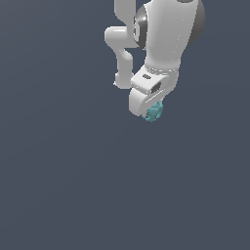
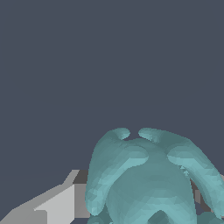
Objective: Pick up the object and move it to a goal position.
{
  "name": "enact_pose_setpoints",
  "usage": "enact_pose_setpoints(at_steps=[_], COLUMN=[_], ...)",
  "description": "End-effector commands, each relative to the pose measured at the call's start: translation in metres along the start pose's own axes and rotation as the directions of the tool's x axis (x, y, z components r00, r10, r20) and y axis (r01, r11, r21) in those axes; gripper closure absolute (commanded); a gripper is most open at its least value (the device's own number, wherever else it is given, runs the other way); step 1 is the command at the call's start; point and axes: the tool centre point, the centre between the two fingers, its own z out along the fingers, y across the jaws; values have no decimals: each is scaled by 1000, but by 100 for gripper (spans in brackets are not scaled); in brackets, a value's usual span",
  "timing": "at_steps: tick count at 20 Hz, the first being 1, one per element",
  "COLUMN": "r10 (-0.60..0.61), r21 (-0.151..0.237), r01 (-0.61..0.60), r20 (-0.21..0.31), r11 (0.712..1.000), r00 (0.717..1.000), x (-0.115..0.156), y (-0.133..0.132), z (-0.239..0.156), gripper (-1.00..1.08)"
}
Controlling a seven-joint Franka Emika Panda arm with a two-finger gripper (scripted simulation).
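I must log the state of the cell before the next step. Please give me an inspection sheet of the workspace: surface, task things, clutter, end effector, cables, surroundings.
Surface: a plain dark blue-grey ground fills both views; no edge or marking seen.
Job's things: the teal lump sits at the tip of the end effector; in the wrist view it fills the near field, bumpy and lobed. No goal marker seen.
Clutter: nothing seen.
End effector: white end effector points downward, closed on the lump; two fingers show beside it, the right one mostly hidden, in the wrist view.
Cables: nothing seen.
Surroundings: only the white arm entering from the top of the exterior view.
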Motion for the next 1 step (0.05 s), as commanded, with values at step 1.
enact_pose_setpoints(at_steps=[1], r10=[1], r21=[0], r01=[-1], r20=[1], r11=[1000], r00=[1000], x=[1], y=[0], z=[-1], gripper=[108])
